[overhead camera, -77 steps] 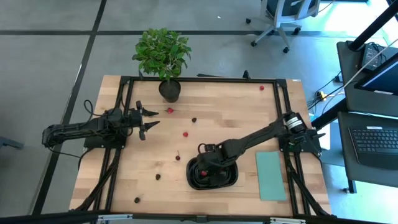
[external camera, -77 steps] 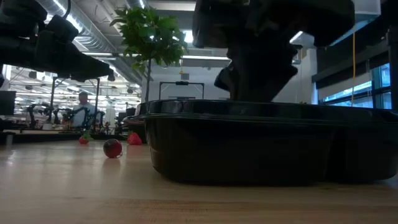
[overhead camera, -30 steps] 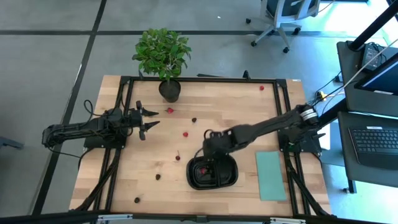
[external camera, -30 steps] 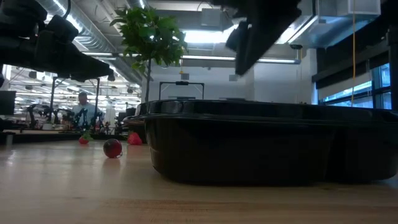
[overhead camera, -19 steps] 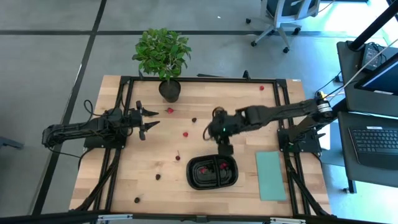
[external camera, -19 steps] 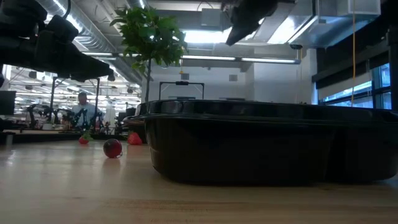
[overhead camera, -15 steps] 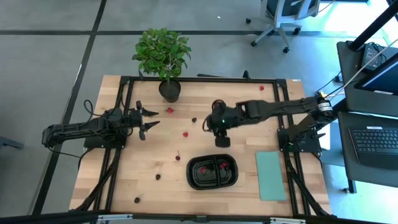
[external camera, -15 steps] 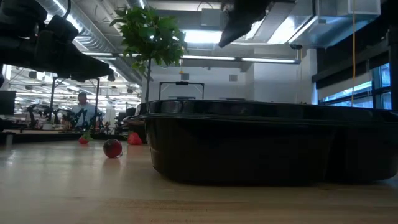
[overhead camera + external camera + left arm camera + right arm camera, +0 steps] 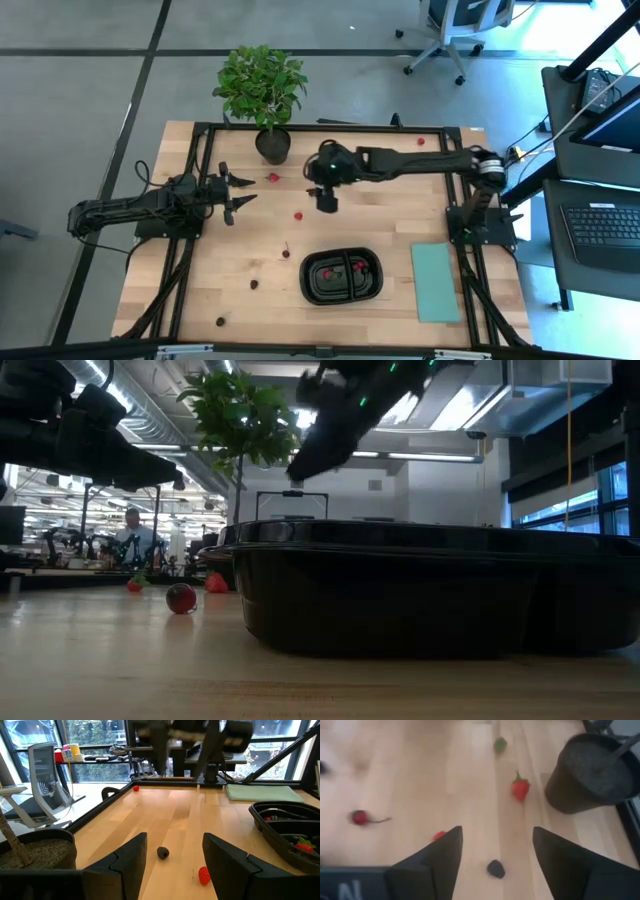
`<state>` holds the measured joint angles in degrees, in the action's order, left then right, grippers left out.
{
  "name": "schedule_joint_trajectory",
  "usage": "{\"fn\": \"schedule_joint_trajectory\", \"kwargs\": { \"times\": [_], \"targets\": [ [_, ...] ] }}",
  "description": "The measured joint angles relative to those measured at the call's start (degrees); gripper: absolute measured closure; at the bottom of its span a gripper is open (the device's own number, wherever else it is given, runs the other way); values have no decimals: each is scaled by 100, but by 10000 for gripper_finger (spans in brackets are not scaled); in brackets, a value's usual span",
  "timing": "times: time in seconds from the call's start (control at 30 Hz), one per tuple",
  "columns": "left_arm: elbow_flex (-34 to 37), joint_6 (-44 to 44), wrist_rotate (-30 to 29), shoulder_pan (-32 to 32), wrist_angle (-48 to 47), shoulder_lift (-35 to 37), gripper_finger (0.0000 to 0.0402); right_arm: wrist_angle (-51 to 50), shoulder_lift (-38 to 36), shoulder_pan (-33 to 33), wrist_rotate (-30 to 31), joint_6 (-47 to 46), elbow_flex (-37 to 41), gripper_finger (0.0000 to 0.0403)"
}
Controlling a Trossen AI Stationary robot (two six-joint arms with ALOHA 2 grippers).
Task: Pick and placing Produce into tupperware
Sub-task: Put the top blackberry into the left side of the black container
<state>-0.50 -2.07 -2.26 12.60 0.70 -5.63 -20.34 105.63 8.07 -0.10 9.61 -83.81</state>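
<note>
— Right wrist view, contents?
— Right gripper (image 9: 495,857), jaws spread, empty, above the desk (image 9: 415,780). Between them a dark berry (image 9: 495,868). Beyond: a strawberry (image 9: 520,788) near the plant pot (image 9: 592,772), a stemmed red berry (image 9: 360,817).

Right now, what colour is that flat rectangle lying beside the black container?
Pale teal. The flat rectangle shows best in the high view, lying right of the black container.

A black oval plastic container with two compartments (image 9: 342,278) sits upright at the lower centre of the high view, a few small red berry-like pieces (image 9: 328,279) inside. More tiny red and dark maroon berries (image 9: 298,215) lie scattered across the wood to its left and above, well apart.
</note>
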Motion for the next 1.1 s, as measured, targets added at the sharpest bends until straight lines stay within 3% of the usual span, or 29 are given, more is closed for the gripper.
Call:
{"fn": "schedule_joint_trajectory", "kwargs": {
  "times": [0.43,1.1],
  "targets": [
    [-1,31,22,0,-1,0,215,889,1534,209,-6,5,7,147],
    [-1,197,68,1,-10,0,215,2912,1580,486,-170,-345,1505,147]
  ]
}}
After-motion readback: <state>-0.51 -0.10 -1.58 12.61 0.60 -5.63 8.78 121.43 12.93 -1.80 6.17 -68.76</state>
